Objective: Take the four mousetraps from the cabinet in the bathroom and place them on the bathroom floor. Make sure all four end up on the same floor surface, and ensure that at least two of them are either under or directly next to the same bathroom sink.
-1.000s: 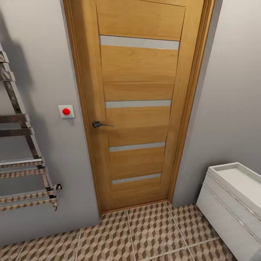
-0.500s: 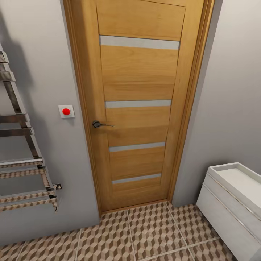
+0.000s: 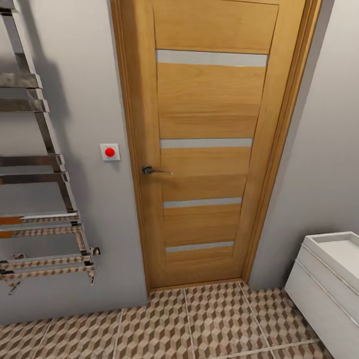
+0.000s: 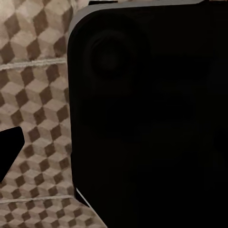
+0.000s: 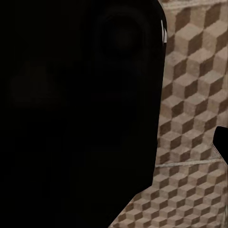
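You face the wooden door (image 3: 209, 144), the bathroom sink (image 3: 331, 254) just beside it, arms tucked for driving; I cannot tell either gripper's finger opening.

Head view bright, even, sharp w/ wide-angle lean at edges; rack (image 3: 45, 164) casts soft shadow on wall (image 3: 99, 75); wrist views dim, slightly soft.

The white rectangular basin on its white vanity (image 3: 326, 279) runs off the head view's right edge (tap unseen). The chrome ladder-shaped towel rail (image 3: 42, 174) is cropped at the left edge.
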`<state>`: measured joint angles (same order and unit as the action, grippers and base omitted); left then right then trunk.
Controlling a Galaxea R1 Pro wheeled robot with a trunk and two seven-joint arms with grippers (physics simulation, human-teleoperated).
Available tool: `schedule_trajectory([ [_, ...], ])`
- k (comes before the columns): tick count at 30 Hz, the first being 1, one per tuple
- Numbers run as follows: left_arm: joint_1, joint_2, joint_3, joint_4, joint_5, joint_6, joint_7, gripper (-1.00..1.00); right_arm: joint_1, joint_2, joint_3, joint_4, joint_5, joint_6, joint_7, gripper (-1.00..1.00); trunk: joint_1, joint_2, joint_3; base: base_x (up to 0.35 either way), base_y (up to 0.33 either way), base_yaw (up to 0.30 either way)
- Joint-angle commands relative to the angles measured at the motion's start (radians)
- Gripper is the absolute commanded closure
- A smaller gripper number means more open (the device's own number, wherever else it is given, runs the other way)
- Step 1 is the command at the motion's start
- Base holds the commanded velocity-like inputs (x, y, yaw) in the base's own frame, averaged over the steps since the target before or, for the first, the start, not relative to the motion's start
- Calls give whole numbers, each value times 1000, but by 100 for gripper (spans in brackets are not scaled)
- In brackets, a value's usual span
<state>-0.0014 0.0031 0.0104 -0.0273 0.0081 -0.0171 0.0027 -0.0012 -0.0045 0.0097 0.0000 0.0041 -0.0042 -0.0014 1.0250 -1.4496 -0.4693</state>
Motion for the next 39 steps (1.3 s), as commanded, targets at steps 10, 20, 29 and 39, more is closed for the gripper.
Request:
schedule_trajectory([
  [10, 0, 0, 2, 0, 2, -33, 3, -100, 0, 0, 1, 0, 1, 0, 0, -100, 0, 0, -1, 0, 0, 270],
  [20, 0, 0, 2, 0, 3, -36, 4, -100, 0, 0, 1, 0, 1, 0, 0, -100, 0, 0, -1, 0, 0, 274],
  [29, 0, 1, 0, 0, 1, -37, 2, -100, 0, 0, 1, 0, 1, -1, 0, -100, 0, 0, -1, 0, 0, 275],
  [39, 0, 1, -2, 0, 0, -37, 2, -100, 0, 0, 1, 0, 1, -3, 0, -100, 0, 0, -1, 0, 0, 275],
])
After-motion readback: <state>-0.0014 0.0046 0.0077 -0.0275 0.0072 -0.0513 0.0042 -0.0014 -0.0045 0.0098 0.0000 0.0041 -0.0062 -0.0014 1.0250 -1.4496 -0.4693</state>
